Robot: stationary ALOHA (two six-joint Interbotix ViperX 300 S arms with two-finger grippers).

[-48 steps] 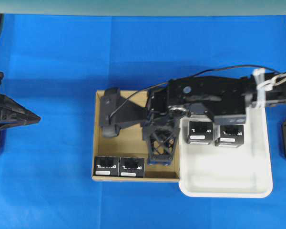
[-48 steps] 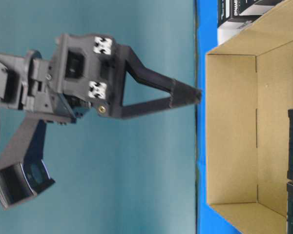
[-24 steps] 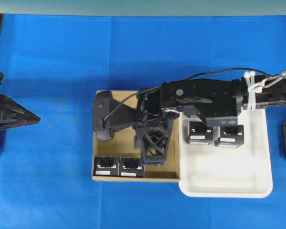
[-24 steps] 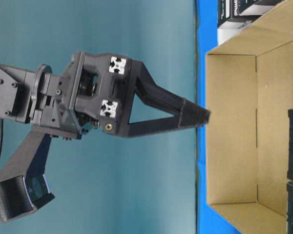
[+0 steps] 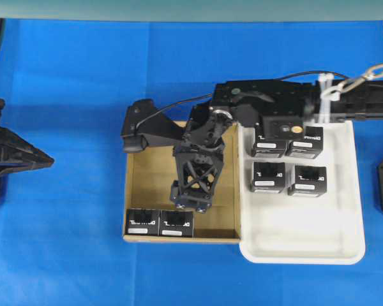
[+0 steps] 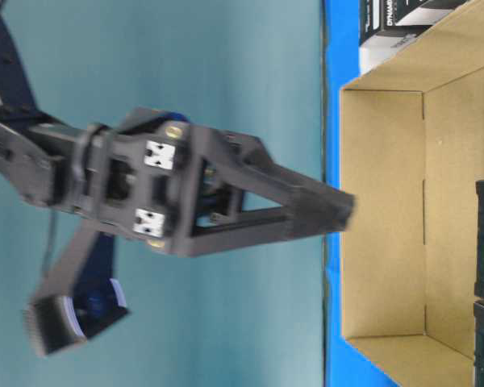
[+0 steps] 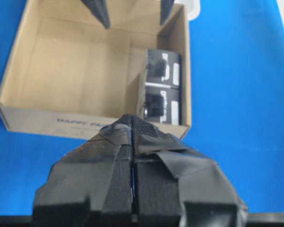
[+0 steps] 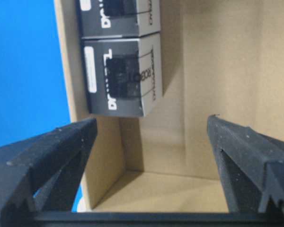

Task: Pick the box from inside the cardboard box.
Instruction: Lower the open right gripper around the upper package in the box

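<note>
1. My right claw (image 5: 190, 203) hung over the cardboard box (image 5: 135, 191), fingers spread wide, holding nothing.
2. Two black boxes sat side by side against the carton's near wall; the box (image 5: 176, 223) nearer my claw was my target.
3. Four more rested in the white tray (image 5: 306, 245).
4. My left claw (image 7: 132, 142) stayed pressed together, empty, off to the side above the blue bench (image 5: 64, 242).
5. I judged the box light, rigid, smooth-sided: best pinched across its two free opposite faces, squarely, since glossy card may slip.

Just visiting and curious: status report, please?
Right pincer open, empty, over the cardboard box. Left pincer shut, parked outside. Two black boxes still in the carton, four in the white tray. Nothing blocking.
</note>
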